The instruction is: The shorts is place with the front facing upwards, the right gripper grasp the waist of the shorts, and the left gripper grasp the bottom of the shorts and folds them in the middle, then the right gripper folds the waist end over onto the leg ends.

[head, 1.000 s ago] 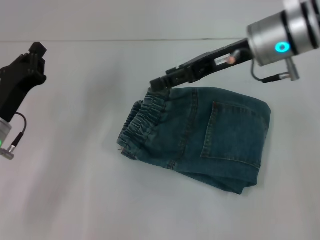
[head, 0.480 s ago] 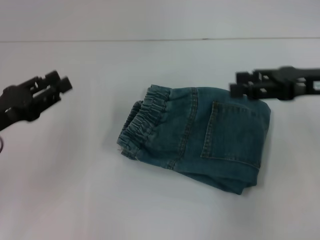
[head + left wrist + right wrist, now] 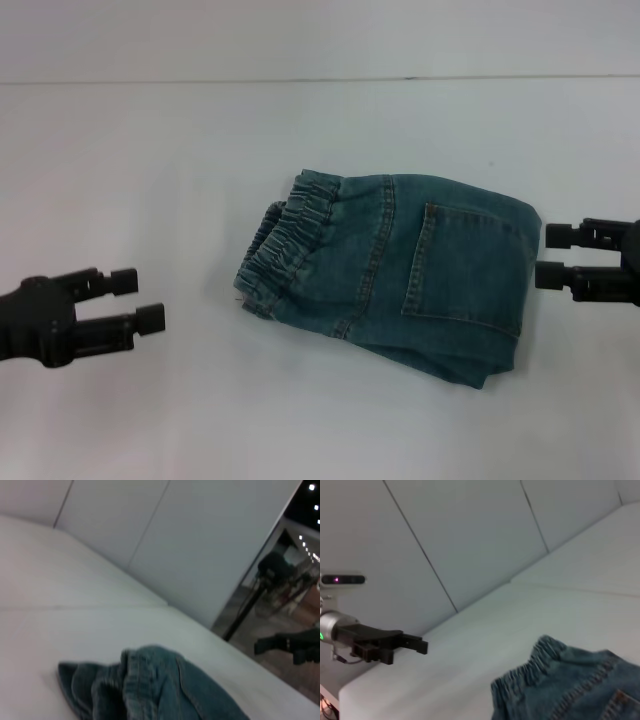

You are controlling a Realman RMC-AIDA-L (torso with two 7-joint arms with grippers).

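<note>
Shorts [image 3: 400, 278] lie folded on the white bench [image 3: 150, 150], mid-right in the head view, back pocket [image 3: 468, 272] up, gathered waistband [image 3: 285, 245] at the left edge. Both folds look done; judging by that, what's left is backing the arms off. To do it well: keep both pincers clear of the fabric so nothing drags the stack open. Right pincer [image 3: 545, 254] sits just beside the shorts' right edge, fingers spread, holding nothing, not touching. Left pincer [image 3: 138, 297] is well off to the left, fingers apart, empty too.
</note>
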